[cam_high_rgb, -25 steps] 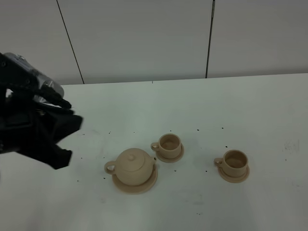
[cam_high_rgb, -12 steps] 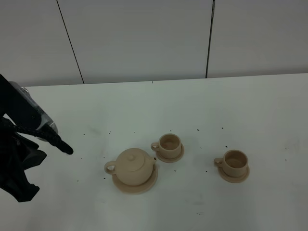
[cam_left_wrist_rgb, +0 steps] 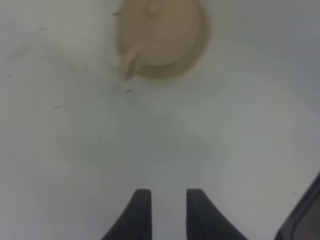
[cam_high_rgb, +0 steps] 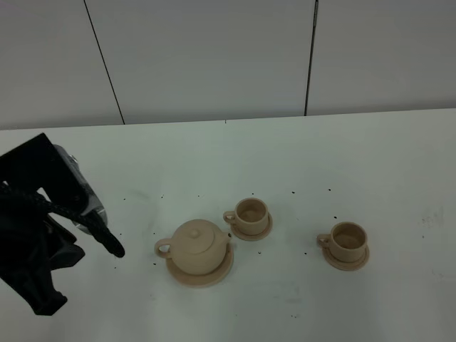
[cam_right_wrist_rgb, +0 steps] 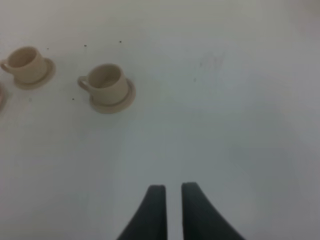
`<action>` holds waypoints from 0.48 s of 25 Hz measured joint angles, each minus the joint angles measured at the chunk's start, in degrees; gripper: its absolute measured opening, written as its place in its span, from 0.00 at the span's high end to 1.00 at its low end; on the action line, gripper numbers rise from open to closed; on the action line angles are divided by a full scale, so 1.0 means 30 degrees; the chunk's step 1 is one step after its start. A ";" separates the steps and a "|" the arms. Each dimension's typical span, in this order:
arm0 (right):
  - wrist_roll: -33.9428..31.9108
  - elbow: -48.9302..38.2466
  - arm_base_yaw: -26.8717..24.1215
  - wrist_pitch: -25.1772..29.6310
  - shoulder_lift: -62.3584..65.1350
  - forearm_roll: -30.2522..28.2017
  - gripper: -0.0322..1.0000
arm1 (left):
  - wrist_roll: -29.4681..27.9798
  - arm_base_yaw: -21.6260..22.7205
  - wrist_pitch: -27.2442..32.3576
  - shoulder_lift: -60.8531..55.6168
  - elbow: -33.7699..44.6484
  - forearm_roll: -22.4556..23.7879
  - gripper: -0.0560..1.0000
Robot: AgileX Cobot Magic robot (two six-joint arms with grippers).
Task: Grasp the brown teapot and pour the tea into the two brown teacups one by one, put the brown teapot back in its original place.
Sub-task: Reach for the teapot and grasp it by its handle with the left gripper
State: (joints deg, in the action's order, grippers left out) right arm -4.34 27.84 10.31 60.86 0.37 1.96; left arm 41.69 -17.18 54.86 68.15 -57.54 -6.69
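Open white tabletop (cam_high_rgb: 342,157) surrounds my left gripper (cam_left_wrist_rgb: 168,192), which is empty, its jaws slightly parted. The round light-tan matte teapot (cam_left_wrist_rgb: 157,35) sits ahead, apart, on its wide flat saucer (cam_high_rgb: 201,281), handle toward me. My right gripper (cam_right_wrist_rgb: 173,187), narrowly parted, holds nothing.

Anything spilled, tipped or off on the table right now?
Nothing major. The round tan matte teapot sits upright on its wide flat tan saucer, both small tan handled teacups upright on theirs. Only oddity: tiny dark specks scattered on the white table.
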 joint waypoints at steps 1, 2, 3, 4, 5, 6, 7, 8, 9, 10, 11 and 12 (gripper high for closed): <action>0.0000 0.0000 0.0000 0.0000 0.0000 0.0000 0.90 | 0.0577 0.0000 0.0000 0.0331 0.0000 -0.0460 0.72; 0.0000 0.0000 0.0000 0.0000 0.0000 0.0022 0.90 | 0.1171 0.0000 0.0022 0.0758 0.0000 -0.0847 0.72; 0.0000 0.0000 0.0000 0.0000 0.0000 0.0022 0.90 | 0.1665 0.0000 0.0111 0.1205 0.0000 -0.1054 0.72; 0.0000 0.0000 0.0000 0.0000 0.0000 0.0022 0.89 | 0.2230 0.0000 0.0248 0.1575 0.0000 -0.1140 0.72; 0.0000 0.0000 0.0000 0.0000 0.0000 0.0022 0.89 | 0.2756 0.0000 0.0394 0.1998 0.0000 -0.1115 0.72; 0.0000 0.0000 0.0000 0.0000 0.0000 0.0022 0.89 | 0.3246 0.0000 0.0522 0.2355 0.0000 -0.1038 0.72; 0.0000 0.0000 0.0000 0.0000 0.0000 0.0022 0.89 | 0.3550 0.0000 0.0531 0.2651 0.0000 -0.0930 0.72; 0.0000 0.0000 0.0000 0.0000 0.0000 0.0022 0.89 | 0.3784 0.0000 0.0505 0.2835 0.0000 -0.0786 0.72; 0.0000 0.0000 0.0000 0.0000 0.0000 0.0022 0.89 | 0.3919 0.0000 0.0404 0.2975 0.0000 -0.0607 0.72; 0.0000 0.0000 0.0000 0.0000 0.0000 0.0022 0.89 | 0.4003 0.0000 0.0266 0.3038 0.0000 -0.0382 0.72; 0.0000 0.0000 0.0000 0.0000 0.0000 0.0022 0.88 | 0.4032 0.0000 0.0018 0.3063 0.0000 -0.0159 0.72; 0.0000 0.0000 0.0000 0.0000 0.0000 0.0022 0.88 | 0.4111 0.0000 -0.0340 0.3063 0.0000 0.0164 0.72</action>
State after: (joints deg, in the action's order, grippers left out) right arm -4.34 27.84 10.31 60.86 0.37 2.02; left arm 54.02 -17.18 53.84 77.33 -57.54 -6.20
